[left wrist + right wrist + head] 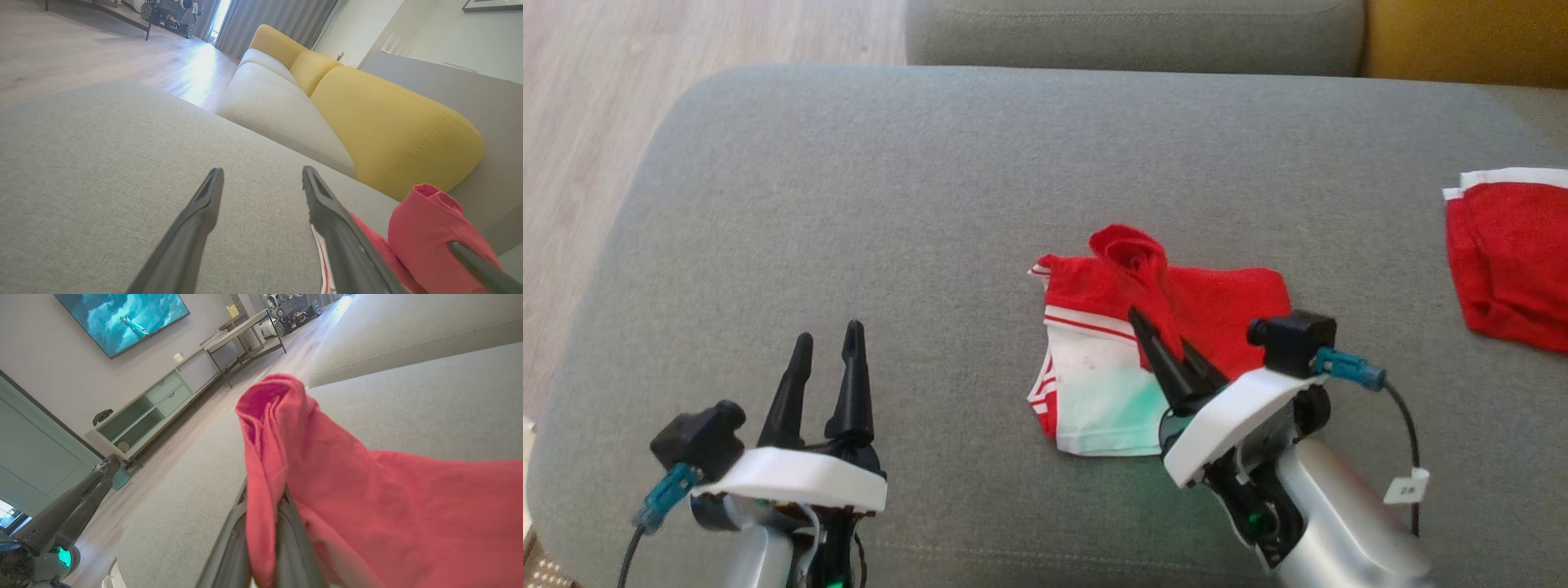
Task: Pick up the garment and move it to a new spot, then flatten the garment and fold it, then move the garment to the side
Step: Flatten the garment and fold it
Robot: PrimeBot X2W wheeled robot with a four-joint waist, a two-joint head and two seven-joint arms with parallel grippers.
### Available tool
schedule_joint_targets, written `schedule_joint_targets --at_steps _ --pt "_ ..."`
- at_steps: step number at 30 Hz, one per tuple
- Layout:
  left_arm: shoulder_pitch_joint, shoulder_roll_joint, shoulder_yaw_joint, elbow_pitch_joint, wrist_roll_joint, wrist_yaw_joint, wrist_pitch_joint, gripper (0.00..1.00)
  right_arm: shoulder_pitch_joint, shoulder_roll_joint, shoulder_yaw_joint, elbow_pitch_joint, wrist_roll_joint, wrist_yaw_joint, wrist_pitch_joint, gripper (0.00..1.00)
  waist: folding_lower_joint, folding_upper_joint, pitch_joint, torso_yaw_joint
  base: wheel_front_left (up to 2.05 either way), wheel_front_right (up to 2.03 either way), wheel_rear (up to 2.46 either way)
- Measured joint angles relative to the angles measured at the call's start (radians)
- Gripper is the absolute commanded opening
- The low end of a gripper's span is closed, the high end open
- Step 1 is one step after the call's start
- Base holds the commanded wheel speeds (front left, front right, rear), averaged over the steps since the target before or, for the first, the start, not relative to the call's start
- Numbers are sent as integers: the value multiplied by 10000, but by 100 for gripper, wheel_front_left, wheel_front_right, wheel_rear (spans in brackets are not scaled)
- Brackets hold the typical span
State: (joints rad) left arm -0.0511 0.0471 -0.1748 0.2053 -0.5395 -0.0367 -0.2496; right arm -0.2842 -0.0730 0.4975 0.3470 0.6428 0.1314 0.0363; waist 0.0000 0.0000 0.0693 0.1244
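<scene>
Garment (1217,314) (red, with a white panel and red-and-white striped edging) lies partly folded just right of centre in the head frame, on the grey seat (890,204). From the lower right of that frame the right gripper (1160,328) reaches in and is closed on a fold of the red fabric. The pinched fold stands up as a rolled peak above the rest of the piece, which rests on the seat. The right wrist frame confirms the hold: red fabric is clamped between the two dark fingers at bottom centre and rises past them. At the lower left of the head frame the left gripper (828,331) sits over bare seat, well apart from the garment, fingers spread wide with nothing between them. At the right edge of the head frame lies a second cloth (1511,253), red with white trim, apart from the garment. Wood floor (572,122) shows at the upper left.
</scene>
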Motion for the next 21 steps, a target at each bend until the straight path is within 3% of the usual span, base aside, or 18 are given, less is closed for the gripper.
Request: schedule_joint_targets --at_steps 5,6,7,13,21 --pt "-110 -2 -71 35 -8 2 0 100 -93 8 420 759 351 0 -554 0 0 0 221 258 0 0 0" --pt "-169 -2 -81 38 -12 6 0 100 -158 12 495 909 391 0 -673 54 0 0 268 303 0 0 0" --pt "-208 0 -88 38 -36 12 0 100 -218 12 589 1028 456 0 -767 100 0 0 320 349 0 0 0" --pt "-222 -2 -94 86 -102 13 0 100 -622 19 1231 1331 1001 0 -1256 100 0 0 448 462 0 0 0" --pt "-221 0 -31 142 -102 13 0 100 -988 -73 688 1812 395 0 -1877 100 0 0 291 55 0 0 0"
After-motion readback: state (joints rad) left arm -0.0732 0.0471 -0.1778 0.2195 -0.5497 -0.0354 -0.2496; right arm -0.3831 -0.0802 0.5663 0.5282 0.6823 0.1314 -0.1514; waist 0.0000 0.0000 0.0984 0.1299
